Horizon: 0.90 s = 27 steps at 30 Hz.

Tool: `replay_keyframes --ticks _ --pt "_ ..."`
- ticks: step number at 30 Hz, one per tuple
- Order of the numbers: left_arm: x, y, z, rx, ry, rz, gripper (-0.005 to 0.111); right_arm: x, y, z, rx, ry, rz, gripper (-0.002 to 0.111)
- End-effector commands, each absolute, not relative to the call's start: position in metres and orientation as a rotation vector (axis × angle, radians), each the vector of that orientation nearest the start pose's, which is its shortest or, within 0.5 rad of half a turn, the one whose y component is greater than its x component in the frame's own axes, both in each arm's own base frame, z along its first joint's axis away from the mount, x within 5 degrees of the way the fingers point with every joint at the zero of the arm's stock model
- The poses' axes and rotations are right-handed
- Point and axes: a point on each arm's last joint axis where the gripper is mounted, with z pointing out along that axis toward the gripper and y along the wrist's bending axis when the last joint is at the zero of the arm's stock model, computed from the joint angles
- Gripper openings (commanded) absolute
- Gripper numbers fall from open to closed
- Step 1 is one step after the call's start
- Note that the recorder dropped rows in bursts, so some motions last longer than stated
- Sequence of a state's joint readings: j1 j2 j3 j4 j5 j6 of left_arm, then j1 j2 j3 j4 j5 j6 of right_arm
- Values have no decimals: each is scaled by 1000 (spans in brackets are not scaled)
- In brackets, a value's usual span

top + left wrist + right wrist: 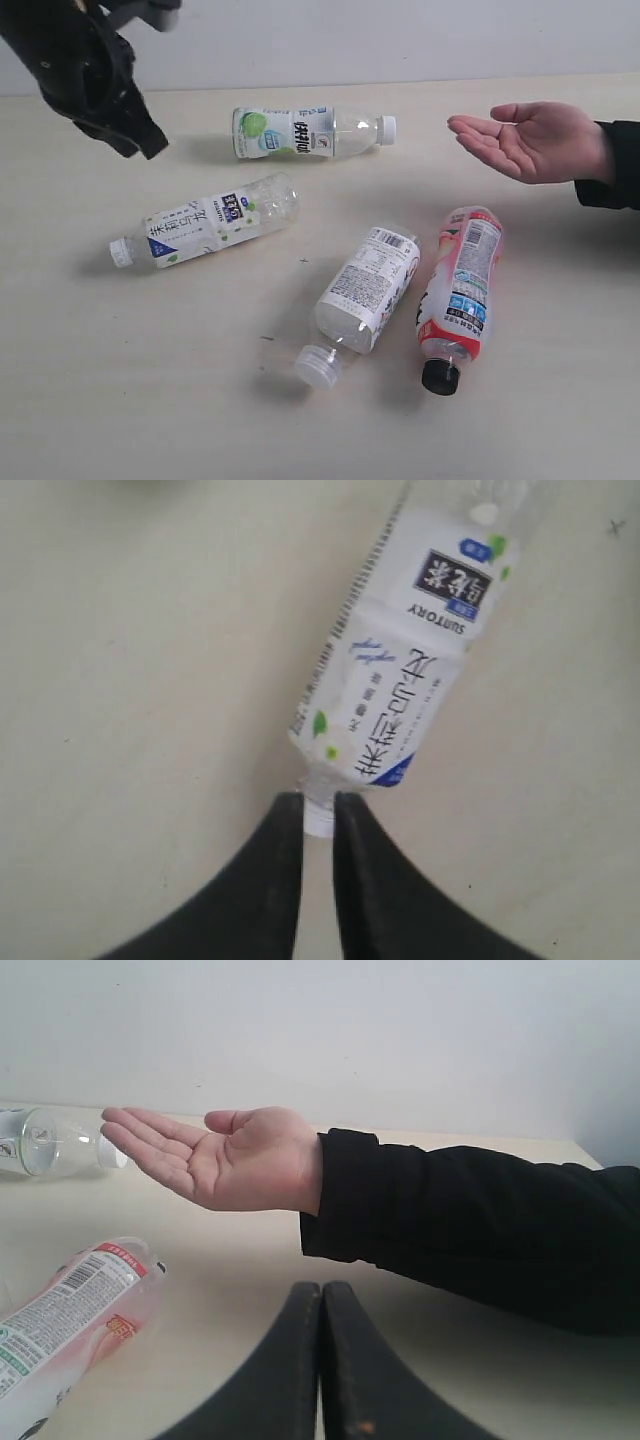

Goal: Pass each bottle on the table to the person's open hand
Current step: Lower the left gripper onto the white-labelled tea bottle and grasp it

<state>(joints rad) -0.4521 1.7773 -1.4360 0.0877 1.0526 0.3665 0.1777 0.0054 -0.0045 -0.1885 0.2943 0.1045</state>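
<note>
Nearest, the white-labelled bottle (362,292) lies cap toward the near edge, with the red-pink bottle (460,290) just right of it. The blue-labelled bottle (205,222) lies left and the green-labelled bottle (305,131) far. All look empty. I judge them light, thin-walled, slick and apt to roll, so I'd clamp the labelled middle. My left gripper (318,798) is parted a crack and holds nothing; my right gripper (321,1285) is pressed closed, empty. The exterior and right wrist views show the open hand (225,1155) side-on.
</note>
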Motion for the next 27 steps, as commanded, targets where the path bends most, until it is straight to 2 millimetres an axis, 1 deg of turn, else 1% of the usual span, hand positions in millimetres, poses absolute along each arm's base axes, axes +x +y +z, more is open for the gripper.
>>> replay_keyframes --ticks 1,5,7,9,11,14,19,27 --pt "345 -171 242 1388 2665 52 34 55 5 188 -183 1756 20 0" --pt "352 -174 218 1541 2668 55 67 55 5 188 -183 1756 20 0" --pt "355 -175 209 1594 2649 74 78 55 5 188 -183 1756 20 0" --pt "363 -176 201 1635 2580 113 84 55 5 188 -183 1756 20 0" --pt "369 -178 196 1625 2527 142 86 55 5 188 -183 1756 20 0" --pt "375 -181 189 1624 2487 144 86 55 5 188 -183 1756 20 0" --pt "374 -181 178 1724 2477 140 86 55 5 188 -183 1756 20 0" --pt "377 -183 165 1759 2475 137 86 55 5 188 -183 1756 20 0"
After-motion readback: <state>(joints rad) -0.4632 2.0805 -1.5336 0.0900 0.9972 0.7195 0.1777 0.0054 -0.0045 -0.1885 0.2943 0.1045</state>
